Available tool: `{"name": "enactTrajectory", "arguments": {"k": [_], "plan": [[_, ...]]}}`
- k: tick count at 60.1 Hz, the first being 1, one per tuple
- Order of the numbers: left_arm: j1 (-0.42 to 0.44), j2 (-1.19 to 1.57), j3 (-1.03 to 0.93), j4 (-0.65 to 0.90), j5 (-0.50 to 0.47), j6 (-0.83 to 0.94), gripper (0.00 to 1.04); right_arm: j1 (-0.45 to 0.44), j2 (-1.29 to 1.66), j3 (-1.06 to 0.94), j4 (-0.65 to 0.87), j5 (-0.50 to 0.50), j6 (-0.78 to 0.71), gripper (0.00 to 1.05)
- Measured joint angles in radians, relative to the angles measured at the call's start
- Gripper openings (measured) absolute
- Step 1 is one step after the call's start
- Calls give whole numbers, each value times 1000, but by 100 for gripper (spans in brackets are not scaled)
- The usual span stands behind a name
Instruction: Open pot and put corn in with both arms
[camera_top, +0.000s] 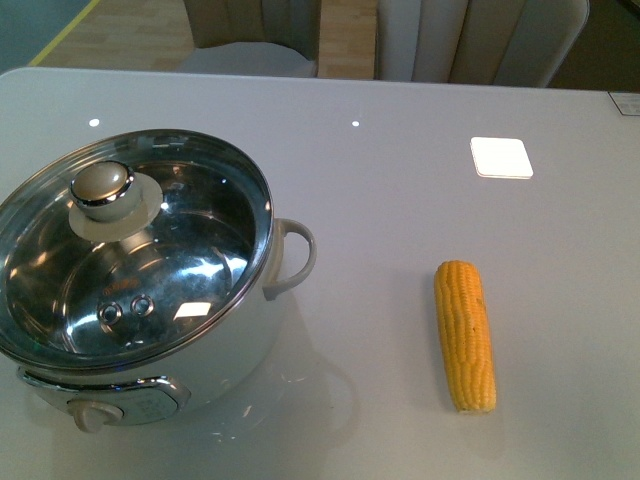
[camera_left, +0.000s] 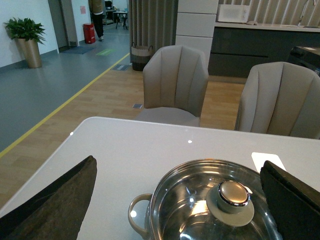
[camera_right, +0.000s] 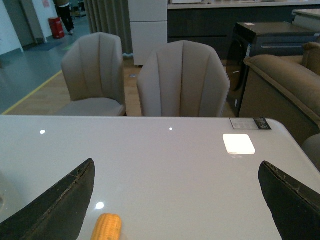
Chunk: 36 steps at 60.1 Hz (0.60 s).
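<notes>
The pot (camera_top: 240, 340) stands at the front left of the table, white-bodied with a steel bowl. A glass lid (camera_top: 190, 250) with a round knob (camera_top: 101, 189) covers it. The corn (camera_top: 465, 335) lies on the table to the right of the pot, lengthwise front to back. Neither arm shows in the front view. In the left wrist view my left gripper (camera_left: 185, 200) is open, its fingers (camera_left: 55, 205) wide apart, still short of the pot. In the right wrist view my right gripper (camera_right: 182, 200) is open and empty, with the corn's end (camera_right: 106, 227) beyond its fingers.
A white square patch (camera_top: 501, 157) lies on the table at the back right. Beige chairs (camera_left: 176, 82) stand behind the table's far edge. A sofa (camera_right: 280, 90) stands off to the right.
</notes>
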Motion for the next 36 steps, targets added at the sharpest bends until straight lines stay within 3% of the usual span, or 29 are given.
{"name": "enactTrajectory", "arguments": {"k": [36], "plan": [[0, 0, 0, 0, 0, 0, 98, 0, 0, 0, 0, 0, 0, 96]]}}
